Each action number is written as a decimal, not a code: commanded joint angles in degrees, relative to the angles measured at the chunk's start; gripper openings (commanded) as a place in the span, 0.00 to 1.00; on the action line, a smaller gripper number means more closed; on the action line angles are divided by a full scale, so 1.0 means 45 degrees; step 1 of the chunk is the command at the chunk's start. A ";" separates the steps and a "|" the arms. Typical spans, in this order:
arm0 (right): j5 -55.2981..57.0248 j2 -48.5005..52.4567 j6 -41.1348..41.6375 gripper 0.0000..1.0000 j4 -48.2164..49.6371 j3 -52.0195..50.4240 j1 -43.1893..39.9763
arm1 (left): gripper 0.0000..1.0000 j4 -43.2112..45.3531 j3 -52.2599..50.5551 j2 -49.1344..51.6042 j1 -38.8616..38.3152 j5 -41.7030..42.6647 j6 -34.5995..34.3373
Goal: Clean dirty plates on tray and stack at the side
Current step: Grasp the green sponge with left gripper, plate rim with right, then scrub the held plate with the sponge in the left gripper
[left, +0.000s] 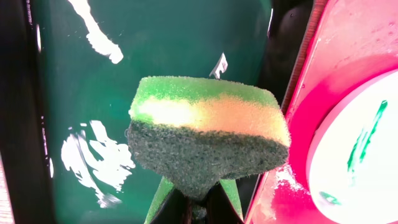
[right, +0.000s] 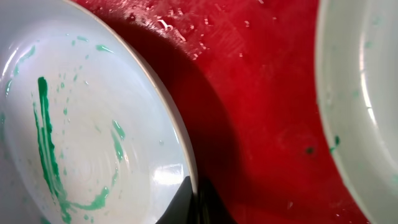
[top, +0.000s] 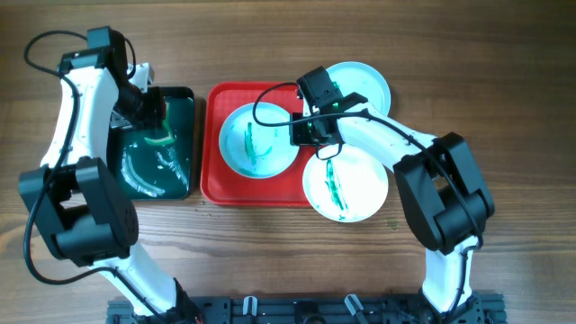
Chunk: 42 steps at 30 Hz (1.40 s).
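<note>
A red tray (top: 216, 184) holds one plate (top: 256, 144) with green streaks. My right gripper (top: 301, 133) is shut on that plate's right rim; the wrist view shows the plate (right: 81, 124) pinched at its edge (right: 193, 199) over the red tray (right: 261, 112). A second streaked plate (top: 346, 184) overlaps the tray's lower right edge. A third plate (top: 364, 83) lies at the upper right, and shows in the right wrist view. My left gripper (top: 155, 117) is shut on a green and yellow sponge (left: 205, 134) above the dark green tray (top: 180, 99).
The dark green tray (left: 124, 74) has white foam smears in it and sits left of the red tray (left: 348, 43). The first plate also shows at the right of the left wrist view (left: 367, 155). Bare wooden table surrounds both trays.
</note>
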 commanded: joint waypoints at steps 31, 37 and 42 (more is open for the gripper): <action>-0.1783 0.0311 -0.0865 0.04 0.0248 0.0345 -0.0223 | 0.04 0.0937 -0.2540 0.1545 -0.6178 0.5576 0.0568; -0.1719 0.0311 -0.0831 0.04 0.0243 0.0345 -0.0223 | 0.04 0.4337 -0.2540 0.1545 -0.6164 -0.0228 -0.3099; -0.1647 0.0325 -0.0792 0.04 0.0141 0.0345 -0.0223 | 0.04 0.4376 -0.2540 0.1545 -0.6164 -0.5615 -0.5163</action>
